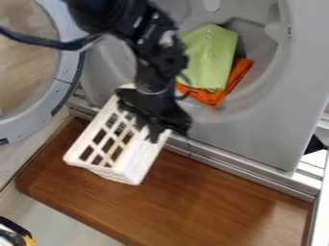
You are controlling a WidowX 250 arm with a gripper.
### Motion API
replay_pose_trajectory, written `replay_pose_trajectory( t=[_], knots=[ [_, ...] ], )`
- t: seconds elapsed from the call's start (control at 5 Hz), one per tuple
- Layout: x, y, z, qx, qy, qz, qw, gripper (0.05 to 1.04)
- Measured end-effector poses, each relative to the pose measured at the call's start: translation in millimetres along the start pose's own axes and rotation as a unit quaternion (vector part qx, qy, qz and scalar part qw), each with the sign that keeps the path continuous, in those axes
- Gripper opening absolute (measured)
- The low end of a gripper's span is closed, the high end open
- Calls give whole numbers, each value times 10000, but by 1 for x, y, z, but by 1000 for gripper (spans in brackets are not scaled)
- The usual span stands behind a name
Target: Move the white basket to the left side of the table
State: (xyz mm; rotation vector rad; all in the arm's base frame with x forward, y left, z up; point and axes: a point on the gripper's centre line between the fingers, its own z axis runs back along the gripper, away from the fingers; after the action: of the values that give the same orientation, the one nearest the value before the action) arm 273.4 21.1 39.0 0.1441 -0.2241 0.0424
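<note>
The black gripper (153, 130) hangs down over the upper right part of the white basket (132, 158), overlapping its rim and hiding part of it. Slatted openings show in the basket, which is held at a slant over the left part of the brown wooden table (218, 197), near the table's back edge. The gripper holds the basket's rim.
Behind the table stands a grey machine (257, 129) with a round opening, holding a green cloth (208, 55) and an orange cloth (212, 96). Its round door (48, 103) is swung out at the upper left. A metal ledge (225, 167) runs along the table's back edge.
</note>
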Motion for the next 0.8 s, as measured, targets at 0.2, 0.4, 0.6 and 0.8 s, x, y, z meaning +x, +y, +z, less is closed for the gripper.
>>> replay_pose_trajectory(
  t=[0.2, 0.4, 0.6, 0.8],
  knots=[
    [-6, 31, -22, 153, 196, 97, 9996, 90],
    [-11, 46, -40, 274, 326, -1, 9991, 90],
    [-11, 60, -57, 375, 387, -85, 9985, 90],
    [-15, 68, -70, 463, 437, -200, 9978, 90]
  ],
)
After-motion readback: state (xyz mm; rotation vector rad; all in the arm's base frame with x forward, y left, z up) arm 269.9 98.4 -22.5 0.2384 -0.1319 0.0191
